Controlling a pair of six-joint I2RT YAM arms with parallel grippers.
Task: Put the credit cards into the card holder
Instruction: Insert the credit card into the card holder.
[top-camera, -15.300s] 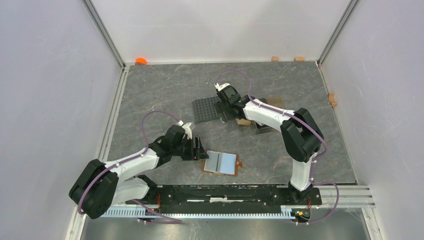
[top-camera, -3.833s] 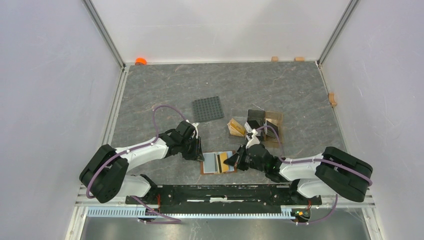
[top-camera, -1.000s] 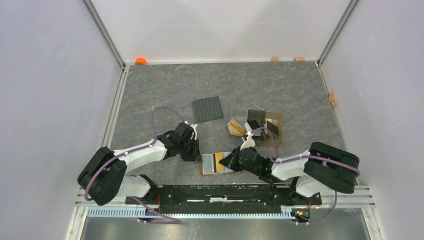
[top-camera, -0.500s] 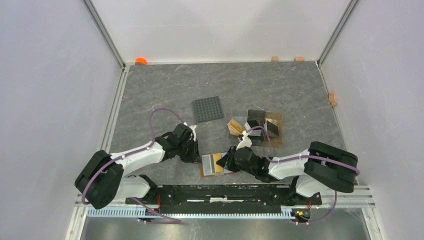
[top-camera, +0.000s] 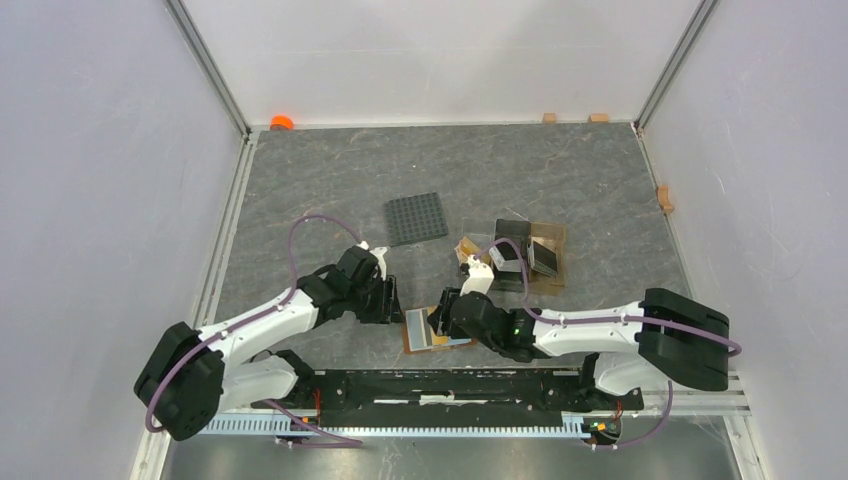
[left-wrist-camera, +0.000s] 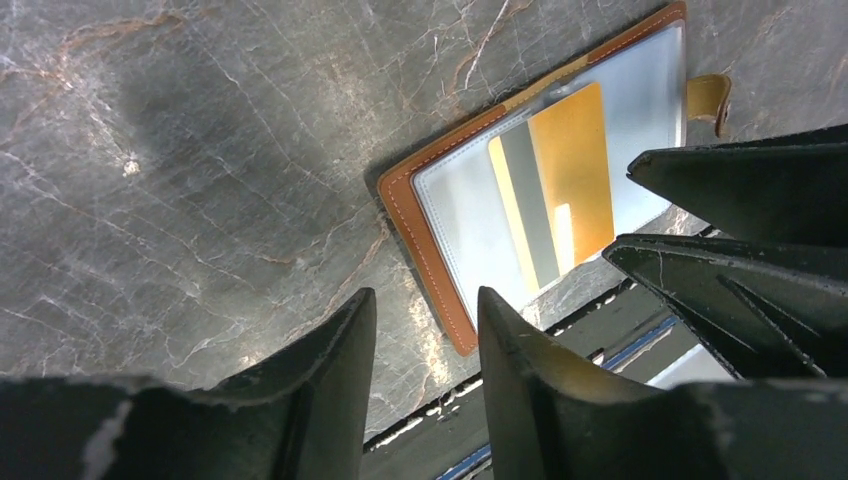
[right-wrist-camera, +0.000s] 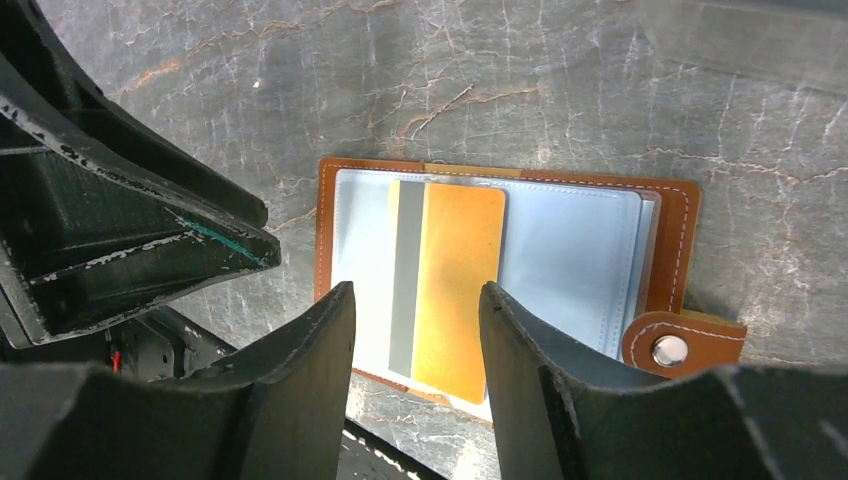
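Observation:
The brown card holder (top-camera: 417, 331) lies open on the table at the near edge, its clear sleeves up and its snap tab (right-wrist-camera: 670, 349) to one side. A yellowish credit card (right-wrist-camera: 455, 290) with a grey strip beside it lies on the holder's left half, and its near end reaches the holder's near edge. My right gripper (right-wrist-camera: 417, 290) hovers open just above that card with nothing between its fingers. My left gripper (left-wrist-camera: 425, 300) is open and empty beside the holder's left edge (left-wrist-camera: 425, 250). More credit cards (top-camera: 470, 250) lean at the stand behind.
A clear amber stand (top-camera: 535, 265) with dark cards is behind the holder. A dark grey studded plate (top-camera: 417, 218) lies further back left. The black base rail (top-camera: 450, 385) runs right below the holder. The two grippers (top-camera: 392, 300) (top-camera: 440, 318) are close together.
Both grippers have opened. The right one has let go of the yellowish card, which now rests on the holder, and has shifted left over it. The left arm has drawn back slightly.

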